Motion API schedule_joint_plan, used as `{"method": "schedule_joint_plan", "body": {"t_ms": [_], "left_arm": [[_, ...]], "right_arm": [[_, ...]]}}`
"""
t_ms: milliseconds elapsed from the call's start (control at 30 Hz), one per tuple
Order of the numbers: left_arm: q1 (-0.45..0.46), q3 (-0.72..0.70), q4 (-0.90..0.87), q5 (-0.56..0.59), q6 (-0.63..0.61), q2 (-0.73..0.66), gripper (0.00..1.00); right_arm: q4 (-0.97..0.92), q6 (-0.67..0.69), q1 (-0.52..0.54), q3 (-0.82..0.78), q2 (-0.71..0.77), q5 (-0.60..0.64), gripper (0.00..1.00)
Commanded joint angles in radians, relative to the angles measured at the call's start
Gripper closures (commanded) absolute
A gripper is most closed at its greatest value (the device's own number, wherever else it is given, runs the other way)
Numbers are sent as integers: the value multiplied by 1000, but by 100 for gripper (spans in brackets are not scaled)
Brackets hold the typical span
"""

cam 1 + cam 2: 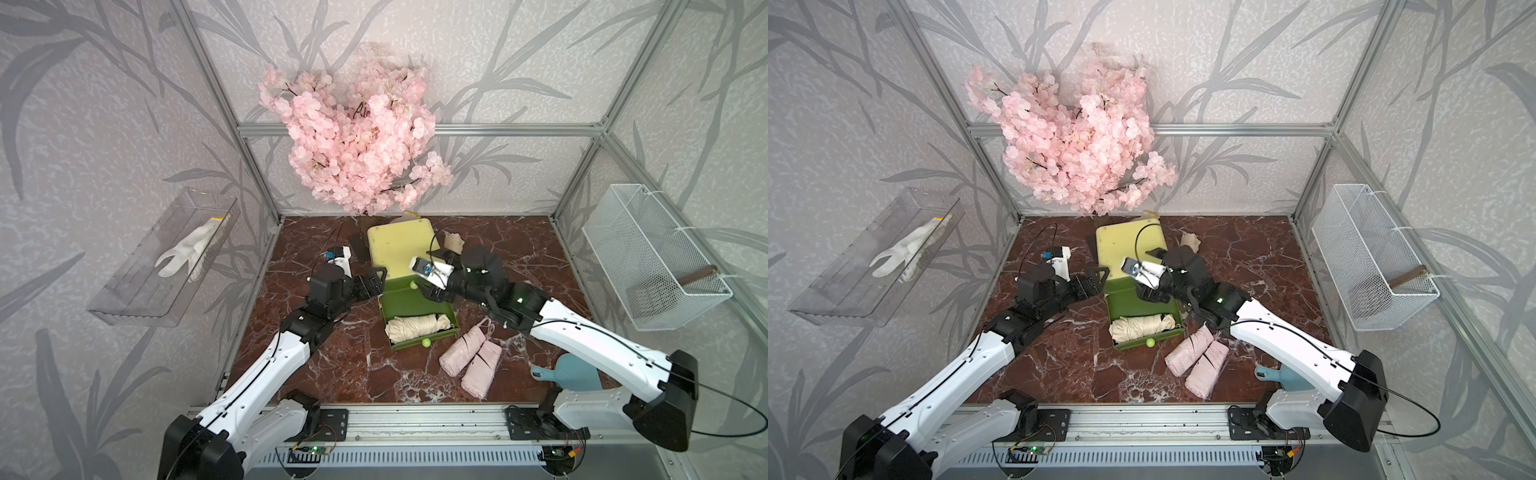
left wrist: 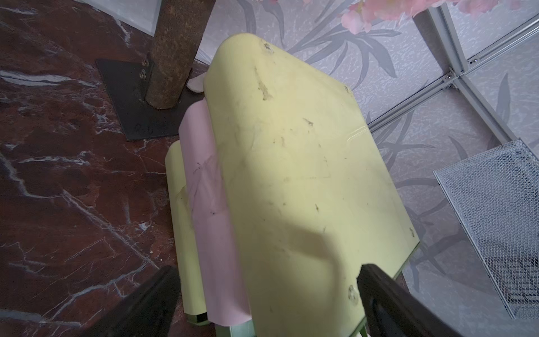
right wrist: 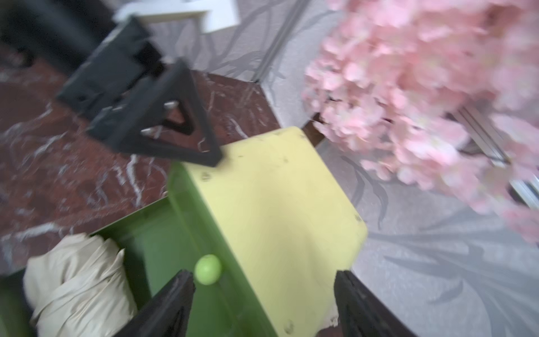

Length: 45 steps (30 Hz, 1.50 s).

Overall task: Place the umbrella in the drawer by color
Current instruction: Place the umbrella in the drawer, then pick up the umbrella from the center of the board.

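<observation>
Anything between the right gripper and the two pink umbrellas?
Only a side wall of the green drawer: the right gripper hovers open over that drawer, the pink umbrellas lie on the table just outside it. Nothing else visible.

Pink blossom tree (image 1: 357,137) at back, white glove (image 1: 189,253) in clear tray (image 1: 137,291), wire basket (image 1: 648,266) rt wall

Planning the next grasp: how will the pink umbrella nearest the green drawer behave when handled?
The pink umbrella looks like wrinkled fabric rolled tight, so it probably squashes slightly yet stays straight. Being roundish, it may roll if pushed, though the second pink umbrella lies against it.
</observation>
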<state>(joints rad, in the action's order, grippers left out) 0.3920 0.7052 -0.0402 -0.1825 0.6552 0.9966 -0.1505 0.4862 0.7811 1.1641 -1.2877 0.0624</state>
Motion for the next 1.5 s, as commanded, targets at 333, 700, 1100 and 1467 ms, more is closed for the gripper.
{"method": "schedule_joint_plan", "body": {"t_ms": [333,700,1100,1467], "left_arm": [[5,-7,18,35,-46,-58,0],[13,0,5,43,-42,-46,0],[16,11,-36,57,-49,-42,0],[18,18,-26,35,-49,-18,0]], "right_arm": [[-146,-870,-494,191,-368,-9,2],[-174,-959,-569,425,-796,-301,0],[-157,-1021,-572,595,-1020,-440,5],[-68,-1029,-577,519,-989,-434,30]]}}
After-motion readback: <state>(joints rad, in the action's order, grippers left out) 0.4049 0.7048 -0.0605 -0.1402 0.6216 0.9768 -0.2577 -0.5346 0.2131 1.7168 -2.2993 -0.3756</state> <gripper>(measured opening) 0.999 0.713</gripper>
